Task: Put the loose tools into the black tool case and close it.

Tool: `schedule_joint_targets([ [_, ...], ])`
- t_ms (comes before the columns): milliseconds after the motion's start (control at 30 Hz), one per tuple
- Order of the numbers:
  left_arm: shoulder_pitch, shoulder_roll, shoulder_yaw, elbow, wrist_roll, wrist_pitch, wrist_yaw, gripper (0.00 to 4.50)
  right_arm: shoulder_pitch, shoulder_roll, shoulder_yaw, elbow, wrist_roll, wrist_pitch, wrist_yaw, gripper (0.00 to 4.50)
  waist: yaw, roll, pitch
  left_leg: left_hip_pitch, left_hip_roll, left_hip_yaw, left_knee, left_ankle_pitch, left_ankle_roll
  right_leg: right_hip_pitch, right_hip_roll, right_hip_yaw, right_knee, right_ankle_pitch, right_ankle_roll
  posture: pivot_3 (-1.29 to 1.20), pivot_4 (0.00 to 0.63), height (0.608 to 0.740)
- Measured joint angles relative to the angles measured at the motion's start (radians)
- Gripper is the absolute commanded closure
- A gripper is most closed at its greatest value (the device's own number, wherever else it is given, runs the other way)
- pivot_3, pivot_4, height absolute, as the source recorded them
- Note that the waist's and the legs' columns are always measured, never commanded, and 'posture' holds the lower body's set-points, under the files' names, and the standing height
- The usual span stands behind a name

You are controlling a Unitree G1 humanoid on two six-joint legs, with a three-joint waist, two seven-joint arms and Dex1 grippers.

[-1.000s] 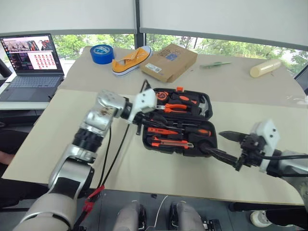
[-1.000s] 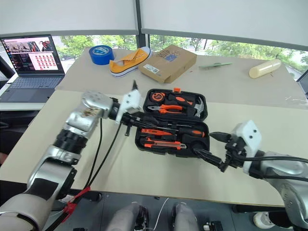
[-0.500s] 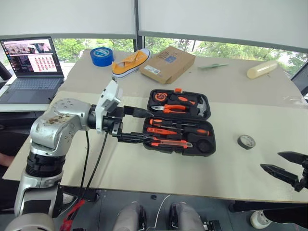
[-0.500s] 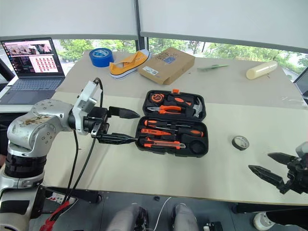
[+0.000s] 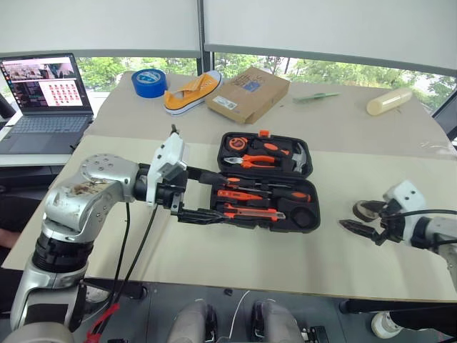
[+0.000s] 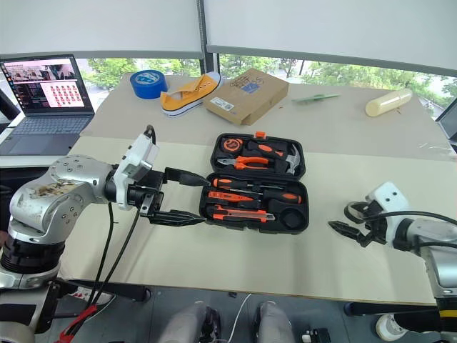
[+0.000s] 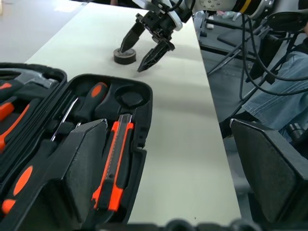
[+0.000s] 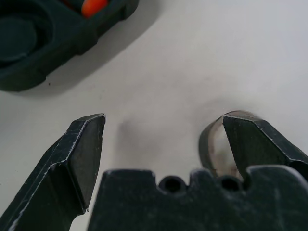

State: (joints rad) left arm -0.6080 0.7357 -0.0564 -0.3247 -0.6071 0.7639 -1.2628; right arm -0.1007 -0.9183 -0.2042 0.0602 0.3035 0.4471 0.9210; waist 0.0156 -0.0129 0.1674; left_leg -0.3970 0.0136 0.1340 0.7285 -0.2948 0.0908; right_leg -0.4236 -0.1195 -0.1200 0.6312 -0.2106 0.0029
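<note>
The black tool case (image 5: 316, 207) lies open in the middle of the table. Its tray holds two orange-and-black screwdrivers (image 5: 246, 194) and a utility knife (image 5: 251, 212), and a round recess (image 5: 303, 214) stands empty. My left gripper (image 5: 216, 197) hovers open over the case's left edge, nothing between its fingers. A small black tape roll (image 7: 125, 55) lies on the table right of the case. My right gripper (image 5: 349, 216) is open right at the roll (image 6: 355, 211). One fingertip (image 8: 250, 137) sits over the roll and the other stands off it toward the case.
At the table's far side are a blue tape roll (image 5: 148, 81), a yellow shoe (image 5: 191, 89), a cardboard box (image 5: 250, 93), a green object (image 5: 318, 96) and a cream bottle (image 5: 390, 100). A laptop (image 5: 43, 93) is far left. A person's leg (image 7: 269, 91) is off the table's front edge, near its right end.
My right gripper left the case, swung out right, then came in onto the tape roll. My left gripper opened and drew back from the tray to the case's left edge.
</note>
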Motion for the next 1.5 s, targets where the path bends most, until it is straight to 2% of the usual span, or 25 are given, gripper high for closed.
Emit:
schedule_joint_targets([
  [133,0.002,0.005,0.000,0.000,0.000,-0.010,0.011,0.00,-0.041,0.014,0.009,0.049,-0.025,-0.018,-0.011,2.10,-0.004,0.000,0.000,0.001,0.000,0.000,0.000,0.000,0.000,0.000,0.000,0.000,0.000,-0.002,0.004,0.00,0.150,0.731],
  [367,0.000,0.006,-0.002,0.001,0.001,-0.027,0.019,0.00,-0.054,0.023,0.009,0.093,-0.035,-0.045,-0.012,4.46,-0.002,0.000,0.000,0.001,0.000,0.000,0.000,0.000,0.000,0.001,0.000,0.000,0.000,-0.001,0.002,0.00,0.150,0.731],
  [767,-0.022,0.006,-0.022,0.036,0.018,-0.049,0.019,0.00,-0.019,-0.011,-0.050,0.088,-0.025,-0.028,-0.008,4.46,-0.004,0.001,0.000,0.001,0.000,0.000,0.000,0.000,0.000,0.000,-0.001,0.000,0.000,-0.001,0.002,0.00,0.150,0.731],
  [900,-0.023,0.004,-0.037,0.043,0.021,-0.066,0.020,0.00,-0.019,-0.024,-0.081,0.084,-0.005,0.001,0.000,3.41,-0.004,0.001,0.000,0.001,0.000,0.000,0.000,0.000,0.000,0.000,-0.001,0.000,0.000,-0.001,0.002,0.00,0.150,0.731],
  [1033,-0.027,0.003,-0.040,0.055,0.023,-0.069,0.024,0.00,-0.018,-0.038,-0.083,0.078,-0.009,0.001,0.006,2.04,-0.004,0.001,0.000,0.001,0.000,0.000,0.000,0.000,0.000,0.000,-0.001,0.001,0.000,-0.001,0.002,0.00,0.150,0.731],
  [1500,-0.033,0.006,-0.043,0.059,0.026,-0.085,0.034,0.00,-0.125,-0.014,0.002,0.169,-0.070,-0.080,0.002,2.04,-0.006,0.003,0.002,0.000,0.000,0.001,-0.001,0.000,0.000,0.000,-0.001,0.000,0.000,-0.001,0.002,0.00,0.150,0.731],
])
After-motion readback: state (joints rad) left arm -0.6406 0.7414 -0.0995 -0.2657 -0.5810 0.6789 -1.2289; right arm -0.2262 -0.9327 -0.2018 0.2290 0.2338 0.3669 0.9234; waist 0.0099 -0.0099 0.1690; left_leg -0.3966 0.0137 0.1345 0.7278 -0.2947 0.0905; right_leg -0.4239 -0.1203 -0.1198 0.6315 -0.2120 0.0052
